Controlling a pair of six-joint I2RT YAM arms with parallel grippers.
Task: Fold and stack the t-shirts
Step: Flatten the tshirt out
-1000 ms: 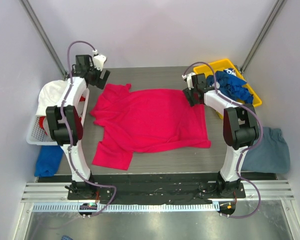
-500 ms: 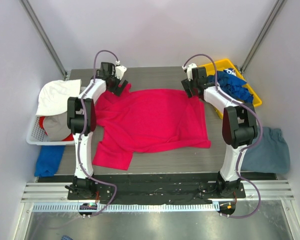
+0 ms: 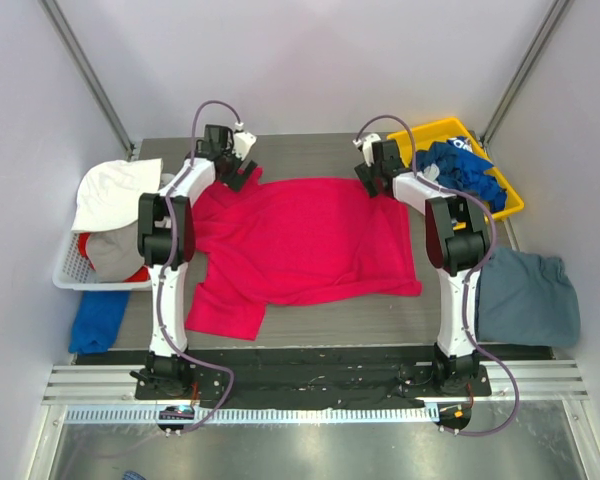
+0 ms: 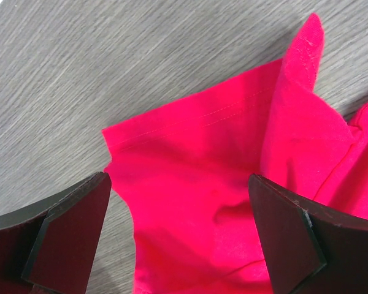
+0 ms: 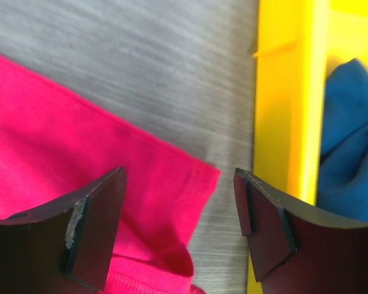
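**Top view:** pink-red t-shirt (image 3: 300, 245) spread flat on the bench (image 3: 310, 148). The left tool (image 3: 236, 174) is at its far-left sleeve and the right tool (image 3: 372, 180) at its far-right corner.
**Left wrist:** jaws wide apart above the sleeve, gripping nothing.
**Right wrist:** jaws wide apart above the corner, empty. A yellow bin (image 5: 288, 92) stands just beside the shirt.

Along the top of the frame we find bare table (image 3: 300, 155) between the two arms, free for passing. At upper right the yellow bin (image 5: 288, 92) stands just beside the right gripper (image 5: 178, 173) and walls off that side. At the left edge a white basket (image 3: 65, 272) heaped with cloth (image 3: 110, 190) blocks us. The pink shirt (image 3: 310, 240) covers the middle, and a bare strip of table runs below it.
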